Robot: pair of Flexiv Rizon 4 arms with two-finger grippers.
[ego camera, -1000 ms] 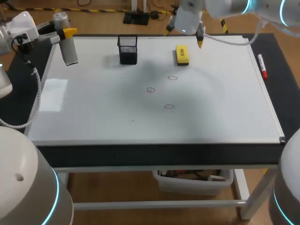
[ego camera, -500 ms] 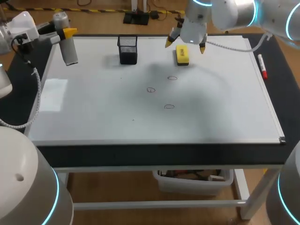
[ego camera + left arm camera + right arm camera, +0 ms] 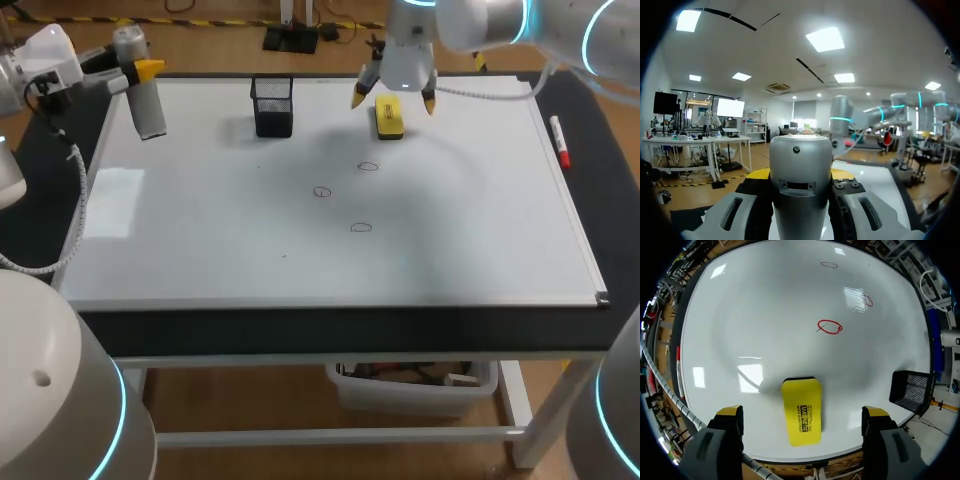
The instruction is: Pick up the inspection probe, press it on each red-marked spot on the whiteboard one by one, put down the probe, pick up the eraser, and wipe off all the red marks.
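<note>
Squarely below the wide-spread right pincer (image 3: 802,412), yellow eraser (image 3: 801,415) flat on the whiteboard (image 3: 765,305); left pincer (image 3: 801,174) clamped around the probe (image 3: 801,150).

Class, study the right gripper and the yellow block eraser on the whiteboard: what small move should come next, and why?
Probably lower the right gripper straight down around the yellow block eraser. Its open fingers straddle it, both clear of its sides, and the red oval marks on the whiteboard are unwiped.
</note>
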